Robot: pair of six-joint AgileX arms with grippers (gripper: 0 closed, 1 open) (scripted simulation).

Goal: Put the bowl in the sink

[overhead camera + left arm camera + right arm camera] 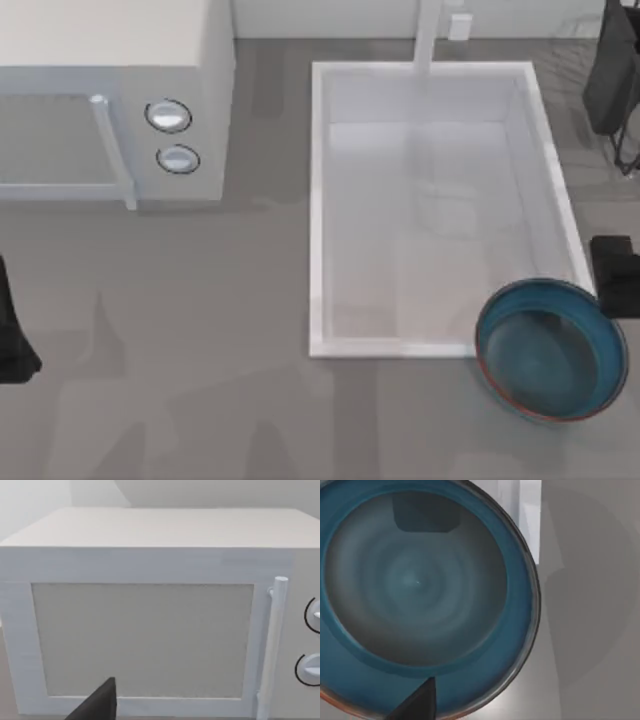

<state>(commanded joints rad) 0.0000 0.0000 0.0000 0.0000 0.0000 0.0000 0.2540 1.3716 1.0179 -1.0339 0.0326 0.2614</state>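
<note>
Top view: the bowl (551,349), teal-blue with a reddish-brown rim, sits at about 4 o'clock on the grey surface (200,350). It overlaps the near right corner of the white sink (318,200), partly over the rim. The right claw (618,275) is at 3 o'clock, touching the bowl's right edge; whether it is clenched or released cannot be told. The left arm (12,335) is parked at 9 o'clock. The left wrist view faces the white microwave (150,630); the right wrist view looks into the bowl.
</note>
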